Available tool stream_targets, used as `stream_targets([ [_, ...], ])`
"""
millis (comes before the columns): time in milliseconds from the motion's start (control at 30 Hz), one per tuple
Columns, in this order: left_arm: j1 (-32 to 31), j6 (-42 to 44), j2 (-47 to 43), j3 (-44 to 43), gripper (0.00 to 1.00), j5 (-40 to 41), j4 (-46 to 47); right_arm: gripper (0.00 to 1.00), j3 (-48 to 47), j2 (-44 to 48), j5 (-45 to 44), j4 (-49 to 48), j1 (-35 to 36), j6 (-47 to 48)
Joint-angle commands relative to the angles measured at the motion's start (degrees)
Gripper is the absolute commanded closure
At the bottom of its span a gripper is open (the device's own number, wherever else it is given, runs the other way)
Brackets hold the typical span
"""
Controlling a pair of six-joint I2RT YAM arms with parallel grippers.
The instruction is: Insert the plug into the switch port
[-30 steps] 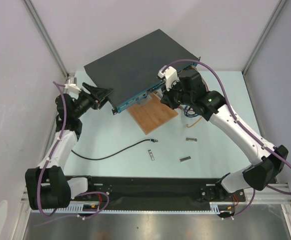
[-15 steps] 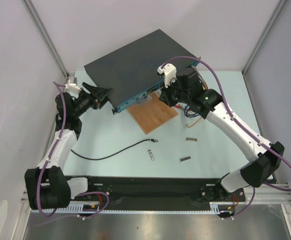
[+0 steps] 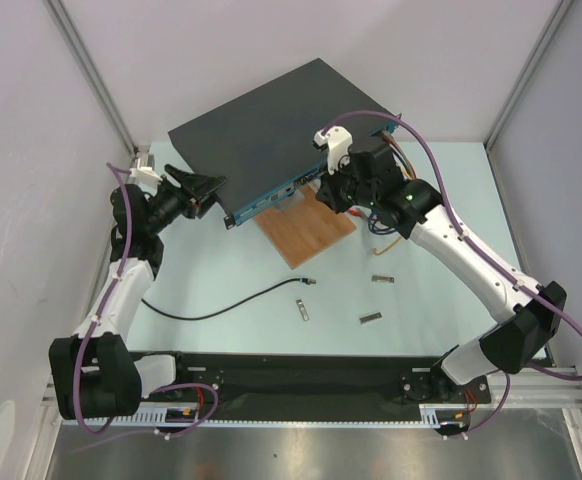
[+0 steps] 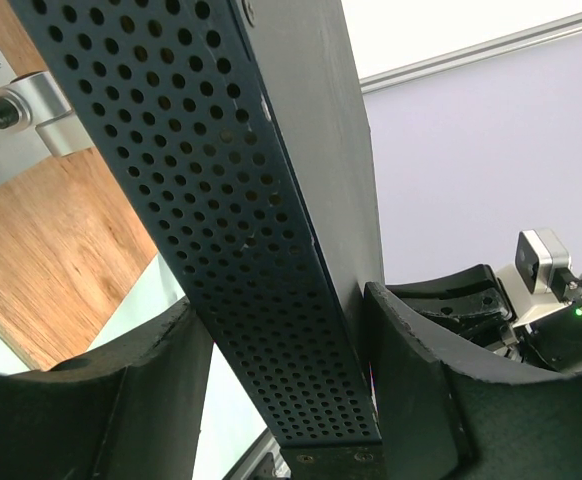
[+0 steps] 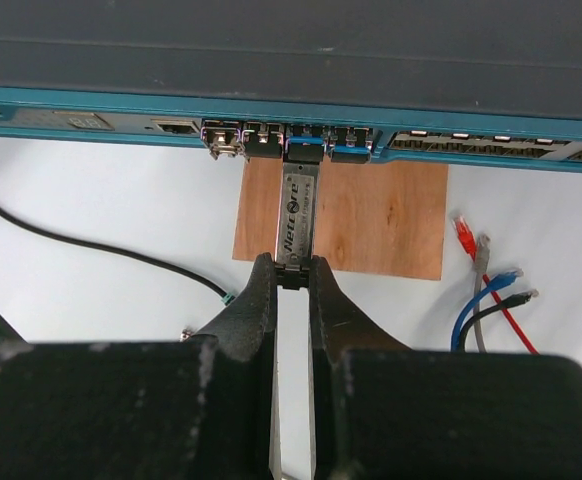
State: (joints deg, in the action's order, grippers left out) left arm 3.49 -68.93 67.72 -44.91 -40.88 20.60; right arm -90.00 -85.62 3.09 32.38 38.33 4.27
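Right pincer (image 5: 293, 275): jaws narrow, clamped on the near end of a silver module (image 5: 296, 210). The module lies straight away from the fingers. Its far end sits at a switch port (image 5: 303, 140) in the row on the blue face (image 5: 91, 110) of the switch box (image 3: 271, 130). How deep it is seated cannot be told.

Left pincer (image 4: 276, 310): jaws spread wide around the left corner of the switch box. One finger lies against each side of the perforated side wall, and both appear to touch it.

Plug (image 3: 309, 282): not held by either pincer. It lies on the desk (image 3: 421, 290), near the near corner of the wooden board (image 3: 306, 235) and well apart from the blue face. The tip is small and pale, with a greenish tint in the right wrist view (image 5: 227, 297). It ends a thin black cable (image 3: 221, 308) that curves away to the left across the desk.

Switch box: flat, dark grey, set at a slant at the far side of the desk. The blue face overhangs the far edge of the wooden board.

Other items: three small silver sticks (image 3: 371, 318) lie loose on the desk, one just in front of the plug and two to its right. Red, blue and grey cable ends (image 5: 481, 290) lie right of the board.
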Motion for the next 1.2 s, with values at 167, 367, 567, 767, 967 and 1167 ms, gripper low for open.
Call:
stream_targets([
  [167, -1.73, 4.85, 0.3, -2.73, 1.0, 1.77, -0.91, 1.0, 1.49, 2.92, -0.9, -4.08, 0.78, 0.03],
  [367, -1.64, 5.38, 0.3, -2.73, 1.0, 2.04, -1.44, 1.0, 1.23, 2.57, -0.72, -4.26, 1.22, -0.05],
  [567, -1.64, 5.47, 0.57, -3.08, 1.0, 1.95, -1.61, 1.0, 0.7, 2.3, -0.46, -4.17, 1.49, -0.23],
  [767, -1.73, 5.47, 0.57, -2.91, 1.0, 1.86, -1.44, 1.0, 0.79, 1.69, 0.33, -3.99, 2.01, -0.67],
  [967, -1.73, 5.56, 0.48, -2.73, 1.0, 1.6, -1.62, 1.0, -0.09, 1.07, 0.25, -4.26, 2.1, -0.85],
  [1167, -1.64, 5.56, 0.74, -3.26, 1.0, 1.42, -1.79, 1.0, -0.18, 0.28, -0.46, -4.69, 1.93, -0.67],
])
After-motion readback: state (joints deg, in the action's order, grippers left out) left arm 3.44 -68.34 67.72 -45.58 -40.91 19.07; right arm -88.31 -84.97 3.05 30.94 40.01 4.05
